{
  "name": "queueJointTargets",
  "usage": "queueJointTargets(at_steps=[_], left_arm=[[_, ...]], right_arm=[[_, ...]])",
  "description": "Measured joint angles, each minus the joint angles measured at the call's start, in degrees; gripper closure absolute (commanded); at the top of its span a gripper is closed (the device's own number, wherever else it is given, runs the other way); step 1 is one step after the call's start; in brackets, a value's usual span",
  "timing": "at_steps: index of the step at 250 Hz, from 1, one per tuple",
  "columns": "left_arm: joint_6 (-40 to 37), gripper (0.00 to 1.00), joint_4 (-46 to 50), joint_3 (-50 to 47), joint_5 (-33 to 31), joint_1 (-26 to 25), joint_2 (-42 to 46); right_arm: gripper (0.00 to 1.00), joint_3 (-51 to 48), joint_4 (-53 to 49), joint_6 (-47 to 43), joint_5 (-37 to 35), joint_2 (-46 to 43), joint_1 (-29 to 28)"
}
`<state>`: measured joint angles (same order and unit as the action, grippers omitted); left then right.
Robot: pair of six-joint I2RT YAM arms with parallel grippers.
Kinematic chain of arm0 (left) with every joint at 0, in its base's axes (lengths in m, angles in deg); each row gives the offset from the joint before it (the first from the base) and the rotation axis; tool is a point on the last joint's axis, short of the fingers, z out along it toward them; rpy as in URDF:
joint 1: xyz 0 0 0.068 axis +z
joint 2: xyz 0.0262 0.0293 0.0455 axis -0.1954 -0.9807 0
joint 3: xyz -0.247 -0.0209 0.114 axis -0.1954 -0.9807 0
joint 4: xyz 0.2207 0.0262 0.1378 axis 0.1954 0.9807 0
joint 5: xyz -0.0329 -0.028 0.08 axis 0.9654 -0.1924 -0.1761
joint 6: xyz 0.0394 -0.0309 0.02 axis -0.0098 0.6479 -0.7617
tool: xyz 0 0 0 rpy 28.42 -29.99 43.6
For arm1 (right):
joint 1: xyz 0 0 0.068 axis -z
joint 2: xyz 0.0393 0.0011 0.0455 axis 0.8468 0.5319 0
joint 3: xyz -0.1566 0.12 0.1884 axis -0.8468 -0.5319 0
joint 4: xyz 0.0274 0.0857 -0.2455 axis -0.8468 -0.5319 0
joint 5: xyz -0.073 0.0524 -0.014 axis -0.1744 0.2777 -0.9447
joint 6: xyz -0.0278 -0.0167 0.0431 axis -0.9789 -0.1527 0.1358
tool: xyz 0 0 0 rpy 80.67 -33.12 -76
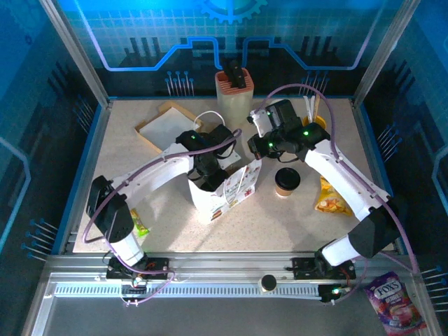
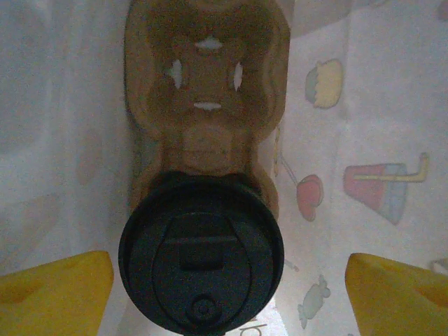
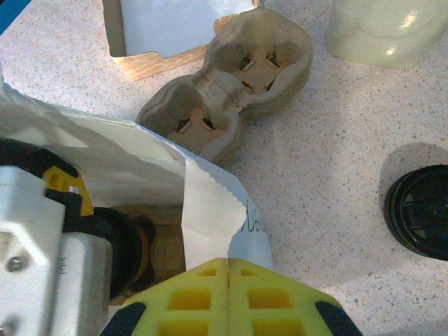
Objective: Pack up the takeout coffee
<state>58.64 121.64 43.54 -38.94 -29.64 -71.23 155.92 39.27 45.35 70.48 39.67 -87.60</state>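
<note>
Speckled surface (image 1: 280,224) carries a white bag (image 1: 222,199) at frame centre. Right jaws pinch its rim, holding the mouth open; left jaws stand wide inside, astride a lidded coffee (image 2: 201,252) seated in the carrier (image 2: 206,91). A second coffee (image 1: 287,180) stands right of the bag.

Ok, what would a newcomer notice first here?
The white paper bag at centre, with the left arm reaching into it and the right gripper pinched shut on its rim. Inside, a black-lidded cup sits in a cardboard carrier, the left gripper open either side of it; another lidded cup stands right of the bag.
</note>
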Motion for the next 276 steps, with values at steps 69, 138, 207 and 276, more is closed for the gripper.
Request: queueJointTargets(at_steps=[69,138,207,276], left_arm=[[0.24,0.14,-3.21,0.22,1.62,1.11,4.94],[2.32,0.13,-8.07,0.22,3.41,3.13,11.08],[7.04,0.11,-19.71,-5.16,7.54,5.18,22.56],[16.04,0.11,-23.96,-9.49,4.52,10.58,31.34]], right_arm=[[0.97,0.0,0.0,0.0,0.0,0.0,0.0],[0.96,0.0,0.0,0.0,0.0,0.0,0.0],[0.82,0.0,0.0,0.11,0.17,0.0,0.0],[0.52,0.0,0.61,2.64,1.88,-0.11,0.0]])
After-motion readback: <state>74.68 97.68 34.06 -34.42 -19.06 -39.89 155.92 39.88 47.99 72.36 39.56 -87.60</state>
